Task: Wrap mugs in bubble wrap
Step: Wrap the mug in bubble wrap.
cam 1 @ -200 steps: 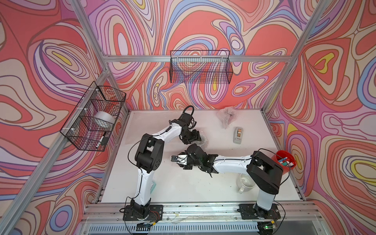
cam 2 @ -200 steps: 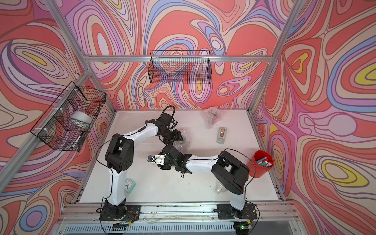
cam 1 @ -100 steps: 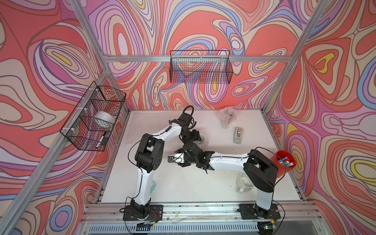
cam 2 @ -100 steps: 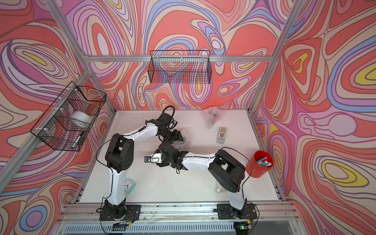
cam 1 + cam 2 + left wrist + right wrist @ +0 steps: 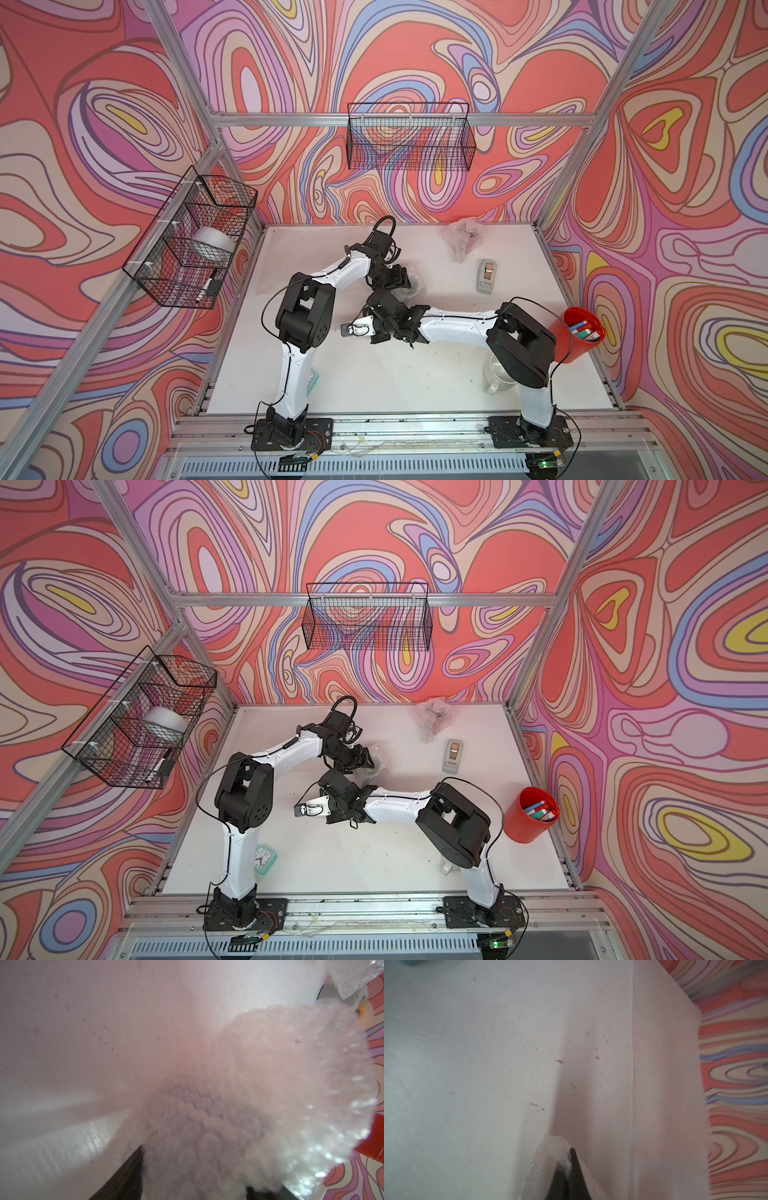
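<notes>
On the bench (image 5: pixel 374 386), left jaws grasp the bubble wrap bundle (image 5: pixel 249 1095); right jaws are clenched on a clear strip (image 5: pixel 550 1149).

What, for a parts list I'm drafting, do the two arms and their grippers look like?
Both match: the left arm and right arm have glossy white rounded links between bulky black joint housings, on black base plates. Black cables loop outside each. The left gripper and right gripper are black; the right carries a white part. No markings are legible.
</notes>
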